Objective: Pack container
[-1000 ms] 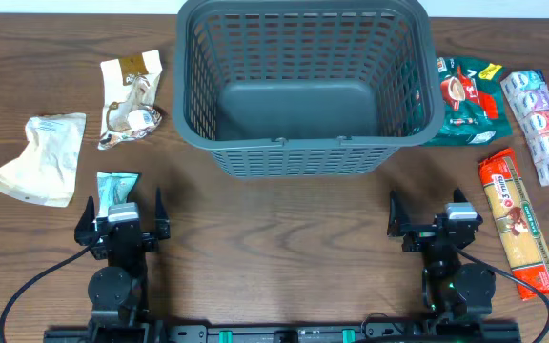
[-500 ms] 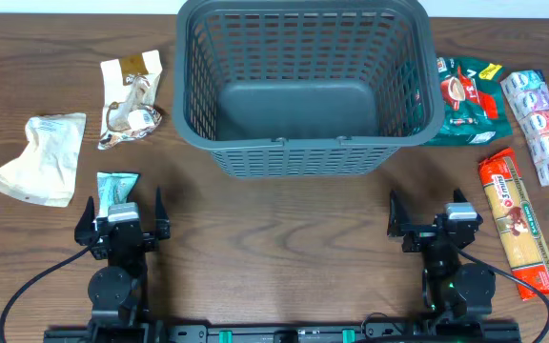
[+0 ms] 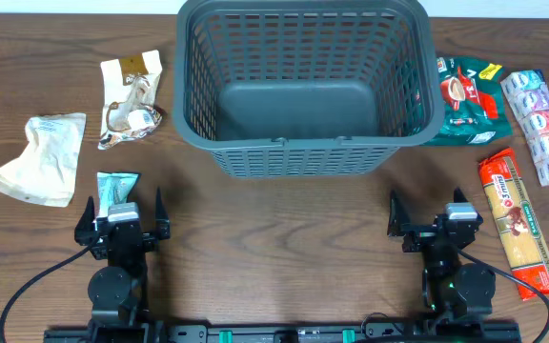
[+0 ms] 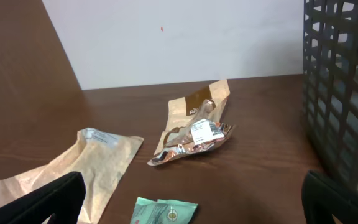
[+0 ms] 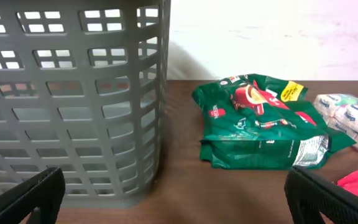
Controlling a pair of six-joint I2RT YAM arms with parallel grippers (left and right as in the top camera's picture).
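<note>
At the near edge of the desk (image 3: 284, 238), both arms sit low. The left pincer (image 3: 122, 208) is wide open and has nothing in it. The right pincer (image 3: 426, 211) is wide open too, and it is also empty. Neither one touches a packet.

Just past the left pincer lies a small teal packet (image 3: 117, 187), very close to its fingers. Out by the near right edge lies a long red packet (image 3: 515, 221), beside the right arm. A bit farther back on the left side lies a flat tan pouch (image 3: 36, 157).

The container (image 3: 298, 143) stands in the middle of the desk, toward the far edge. It is upright and its open top faces up. Its grey floor is bare, so nothing is inside it.

To the left of the container, a little apart from it, lies a crumpled brown and white wrapper (image 3: 130, 100). On the right, a green bag (image 3: 465, 103) lies just beside the container wall. I cannot tell if they touch. Past the green bag, near the right edge, lies a strip of small white and purple packs (image 3: 539, 122).

So the packing has not started. All 6 packets are out on the desk, 3 on the left and 3 on the right. I think every one of them has to be picked up and put in the container. The teal packet looks like the easiest first pick for the left arm, because it is the closest one.
</note>
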